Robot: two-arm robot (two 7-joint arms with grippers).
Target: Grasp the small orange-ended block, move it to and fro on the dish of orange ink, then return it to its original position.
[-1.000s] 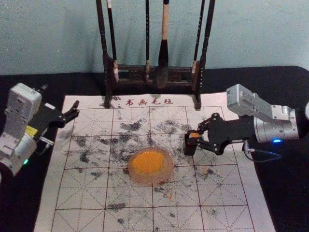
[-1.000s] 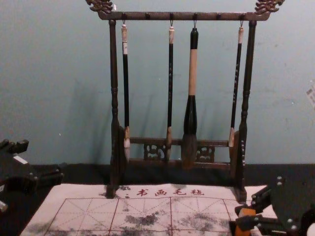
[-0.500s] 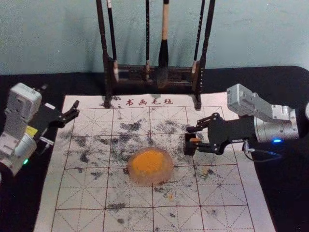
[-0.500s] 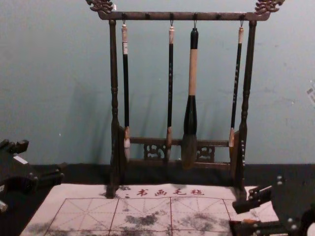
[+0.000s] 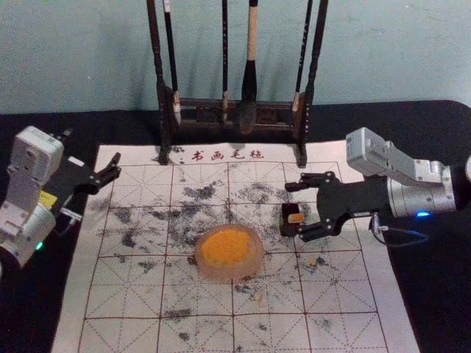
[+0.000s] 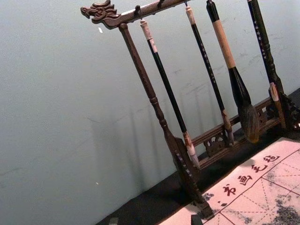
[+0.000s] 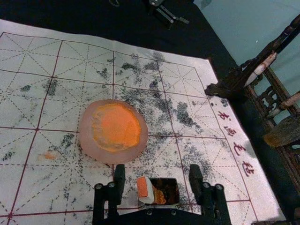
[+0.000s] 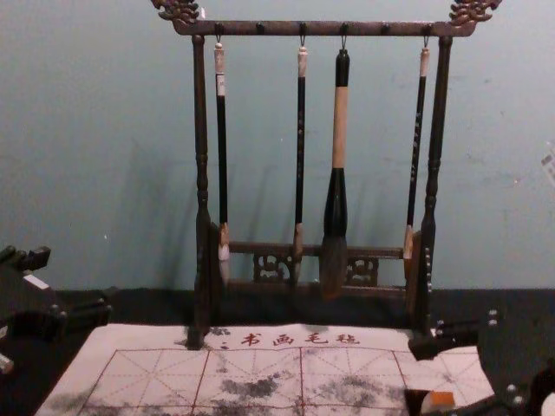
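Note:
The orange-ended block rests in a small dark box, its orange end showing. In the right wrist view the block leans at one side of the box, white body partly visible. My right gripper stands open around the box in the head view; in its wrist view the gripper has its fingers spread apart, not touching the block. The round dish of orange ink sits on the mat, toward the left of the box. My left gripper is parked, open, at the mat's left edge.
A dark wooden rack with hanging brushes stands behind the mat, its feet on the far edge. The gridded white mat carries black ink smudges. Black cloth surrounds it.
The right gripper's fingers have parted from the block and spread wide. The block has dropped lower into the dark box. The left arm has not moved.

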